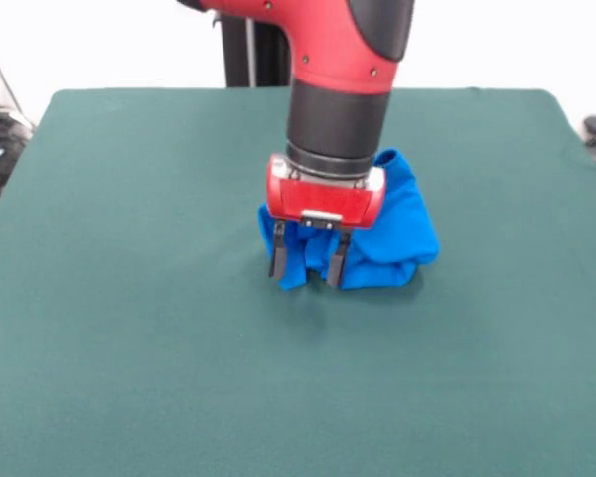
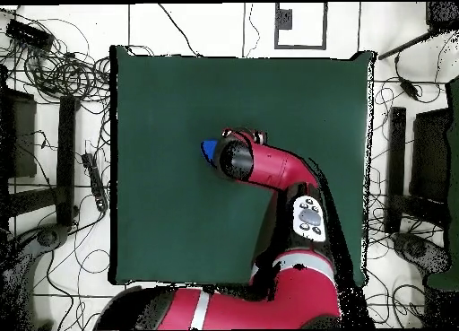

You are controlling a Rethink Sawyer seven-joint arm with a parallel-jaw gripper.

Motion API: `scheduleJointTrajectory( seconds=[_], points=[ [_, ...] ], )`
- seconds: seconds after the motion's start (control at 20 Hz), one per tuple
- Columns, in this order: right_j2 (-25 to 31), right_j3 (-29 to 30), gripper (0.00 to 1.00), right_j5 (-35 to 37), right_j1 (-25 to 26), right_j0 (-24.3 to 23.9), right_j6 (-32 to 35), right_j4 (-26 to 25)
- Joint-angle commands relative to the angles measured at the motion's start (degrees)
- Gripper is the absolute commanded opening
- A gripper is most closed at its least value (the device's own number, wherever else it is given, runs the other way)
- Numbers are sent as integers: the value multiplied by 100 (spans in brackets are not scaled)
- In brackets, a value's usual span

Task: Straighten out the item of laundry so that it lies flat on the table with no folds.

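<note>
Shirt (image 1: 392, 234): bright blue, bunched into a crumpled heap near the middle of the table (image 1: 129, 328), well clear of all four edges. No print or lettering shows on the visible folds; only plain blue cloth can be seen. In the overhead view just a small blue tip (image 2: 209, 149) shows beside the arm, the rest hidden beneath it.

Pincer (image 1: 307, 260): red housing, two dark fingers (image 1: 277, 256) pointing straight down, set apart in a moderate gap. Both stand in front of the heap's near edge, tips low at the cloth's lower folds close to the table. Blue cloth shows in the gap; the fingers are open and do not have hold of any fold.

Arm (image 1: 343, 60): red and black, descending from above directly over the heap. No readable brand or label on it.

Table: dark green cloth cover, unmarked.
</note>
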Motion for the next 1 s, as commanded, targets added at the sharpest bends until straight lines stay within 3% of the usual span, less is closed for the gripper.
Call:
scheduleJointTrajectory(
  seconds=[0.05,0.5,1.0],
  points=[
    [873,510,100,-91,70,101,703,-222],
    [1072,1627,100,-342,-486,334,1339,34],
    [923,1709,100,-477,-443,633,1527,310]
  ],
)
